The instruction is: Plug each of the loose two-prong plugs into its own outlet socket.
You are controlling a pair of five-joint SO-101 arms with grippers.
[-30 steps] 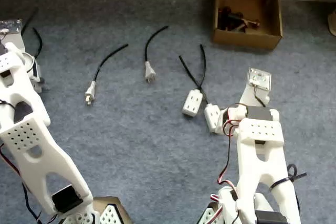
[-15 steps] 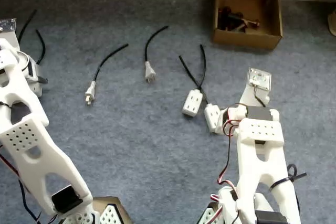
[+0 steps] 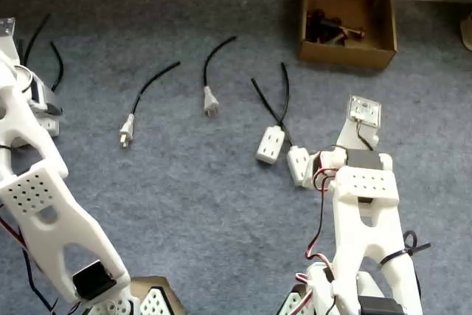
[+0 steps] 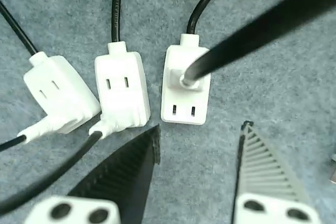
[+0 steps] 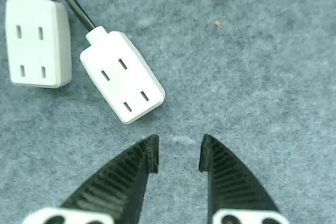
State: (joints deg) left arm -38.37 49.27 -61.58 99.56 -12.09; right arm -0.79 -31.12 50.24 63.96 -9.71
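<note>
Plug A point(image 3: 127, 131) and plug B point(image 3: 211, 102): both loose on the grey carpeted surface point(image 3: 184, 204), well apart from each other, mid-field betw. the two arms. White 2-prong heads, short black cords trailing toward the far wall, prongs facing my arms. Neither is held or seated.

Free sockets: block C point(image 5: 38, 35) and block D point(image 5: 122, 76) lie face up, slots empty, just beside each other. Right pincer point(image 5: 177, 153) hovers just short of D, tips a little apart, nothing betw. them. I judge it is placed there to pin a block while the other arm brings a plug.

Left pincer point(image 4: 199, 142): tips wide apart, empty, above three more blocks point(image 4: 122, 93) at the far-left edge of the surface. The nearest block point(image 4: 176, 95) has a cord seated in one slot pair; the other pair is free. Prob. a 2nd candidate site.

Cardboard box point(image 3: 346, 23): far side, w/ odd parts inside, clear of the work.
</note>
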